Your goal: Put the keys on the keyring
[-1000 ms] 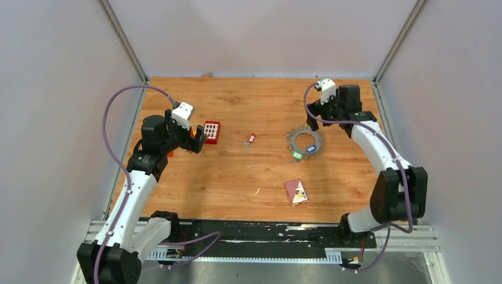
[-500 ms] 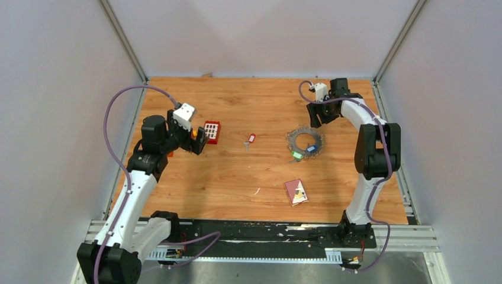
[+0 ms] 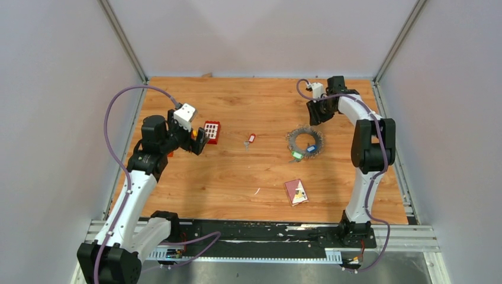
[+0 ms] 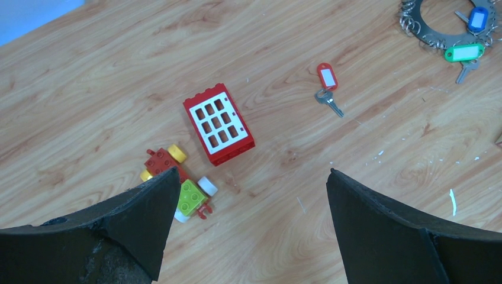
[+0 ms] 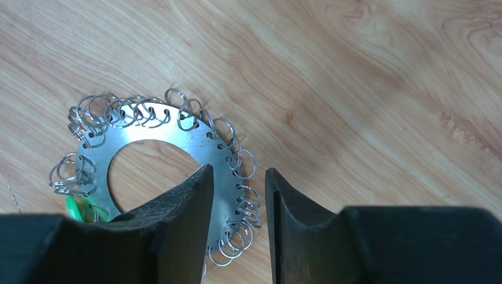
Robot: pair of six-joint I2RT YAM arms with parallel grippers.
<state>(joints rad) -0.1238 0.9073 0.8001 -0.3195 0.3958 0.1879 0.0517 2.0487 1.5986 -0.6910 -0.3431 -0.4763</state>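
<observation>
Top view: the wooden table (image 3: 237, 177) carries a large flat grey metal keyring (image 5: 160, 124), a disc with an open centre and small wire loops all round its rim, lying flat right of centre. A small silvery key with a red plastic tag (image 4: 327, 77) lies loose on the bare wood, well apart from the keyring, between it and a red plastic block with a white grid face (image 4: 219, 124). A key with a green tag (image 4: 465, 53) and a key with a blue tag (image 4: 478, 18) lie at the ring's near edge, the blue tag over the metal and the green at the rim; cannot tell whether either is threaded on a loop. Left gripper (image 4: 253, 172): jaws spread wide, nothing between them, above the wood near the red block and a cluster of small coloured toy bricks (image 4: 177, 177). Right gripper (image 5: 238, 171): on the far side of the keyring, jaws parted by a narrow gap, nothing held. A maroon square card (image 3: 296, 191) lies nearer the arm bases.
</observation>
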